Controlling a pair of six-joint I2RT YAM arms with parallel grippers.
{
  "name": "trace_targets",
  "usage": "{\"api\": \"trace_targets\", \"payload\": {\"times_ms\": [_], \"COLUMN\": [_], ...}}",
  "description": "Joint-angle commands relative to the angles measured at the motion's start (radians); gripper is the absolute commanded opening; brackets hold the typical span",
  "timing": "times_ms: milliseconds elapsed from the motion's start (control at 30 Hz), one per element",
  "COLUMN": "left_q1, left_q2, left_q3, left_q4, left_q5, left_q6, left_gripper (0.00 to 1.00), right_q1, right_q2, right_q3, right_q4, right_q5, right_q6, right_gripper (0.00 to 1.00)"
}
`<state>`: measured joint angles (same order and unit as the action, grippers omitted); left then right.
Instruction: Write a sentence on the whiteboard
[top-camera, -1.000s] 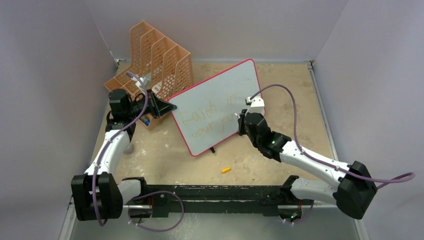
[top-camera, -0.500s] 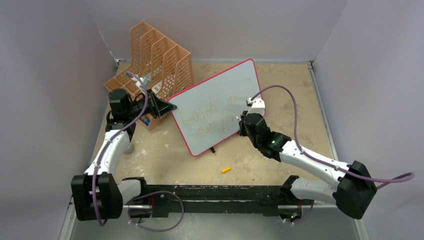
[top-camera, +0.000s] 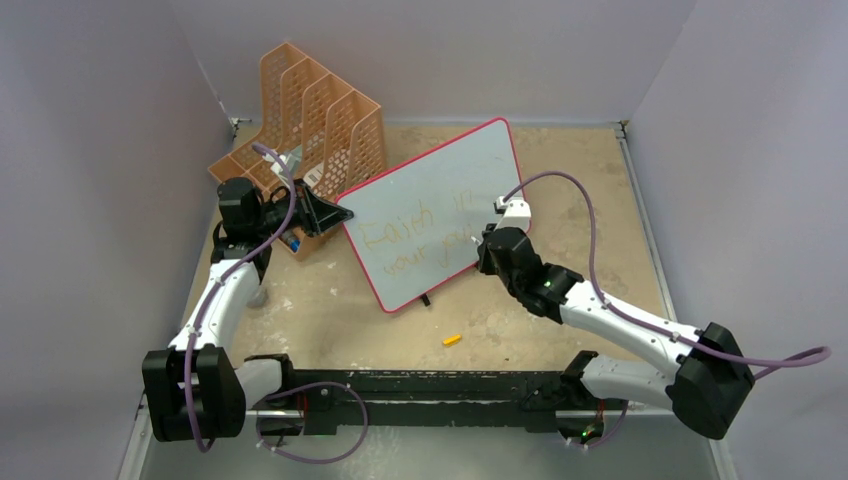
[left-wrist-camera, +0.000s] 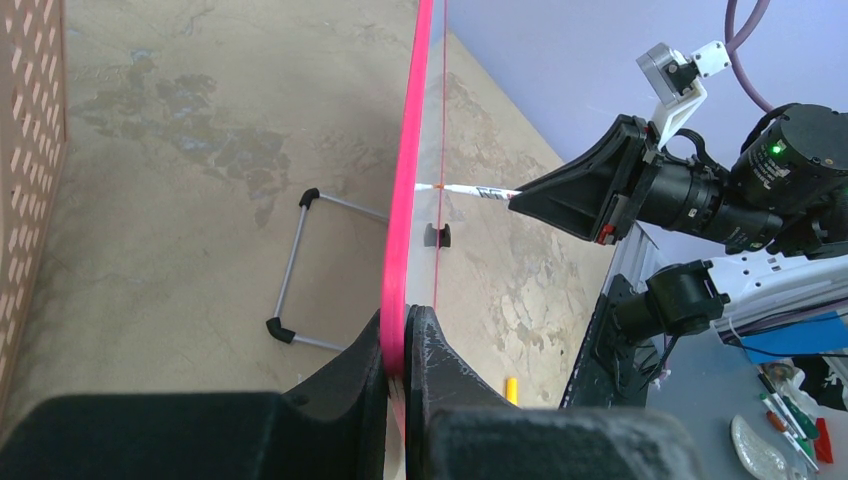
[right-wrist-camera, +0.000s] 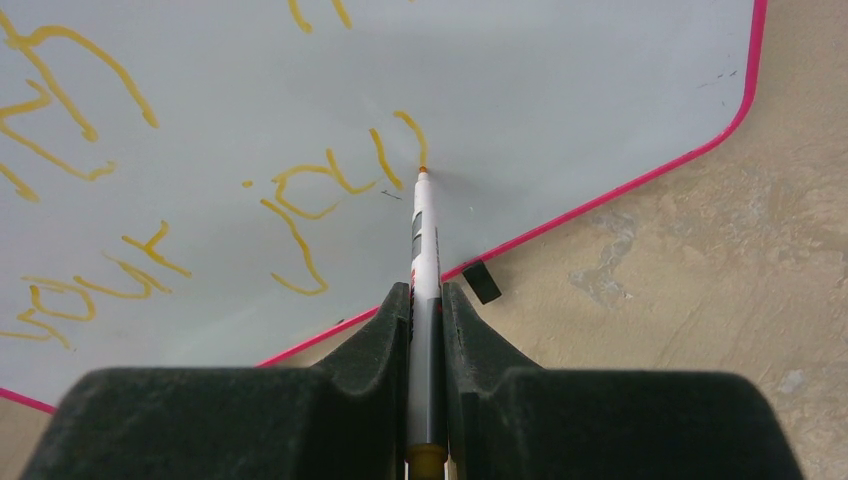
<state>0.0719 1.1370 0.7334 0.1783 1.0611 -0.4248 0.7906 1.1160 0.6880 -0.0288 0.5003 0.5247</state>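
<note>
left gripper (left-wrist-camera: 403, 322) pinching whiteboard (top-camera: 450, 165) edge, right gripper (right-wrist-camera: 427, 293) clamping marker (right-wrist-camera: 424, 235) — tip on sentence (right-wrist-camera: 297, 247)

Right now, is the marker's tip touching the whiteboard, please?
Touching. The right wrist view shows the orange tip of the marker meeting the whiteboard with no gap.

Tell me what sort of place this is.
Probably a robot lab test cell: a worn table walled by plain panels, left arm and right arm bolted at its edge, with a whiteboard and orange file rack.
</note>
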Motion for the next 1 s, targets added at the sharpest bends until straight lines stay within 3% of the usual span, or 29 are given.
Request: {"api": "trace_targets", "payload": {"times_ms": [0,300,967], "left_q1": [0.008,0.008,0.009], "left_q2": [-0.001,0.0,0.003], "left_q3": [0.032,0.032,0.033], "left_q4": [0.021,0.021,0.022], "left_q5": [-0.033,-0.03,-0.029], "left_q6": [0.094,0.094,0.093], "left_gripper": [0.0,0.0,0.0], "right_q1": [-0.004,-0.006,-0.018], "right_q2": [-0.03,-0.074,-0.01], "right_q3": [0.012,0.033,0.039], "right_q4": [-0.005,0.024,0.107], "right_q5": [-0.021,0.061,0.017], "right_q6": [0.013,-0.038,-0.08], "right_gripper": [0.0,0.0,0.0]}}
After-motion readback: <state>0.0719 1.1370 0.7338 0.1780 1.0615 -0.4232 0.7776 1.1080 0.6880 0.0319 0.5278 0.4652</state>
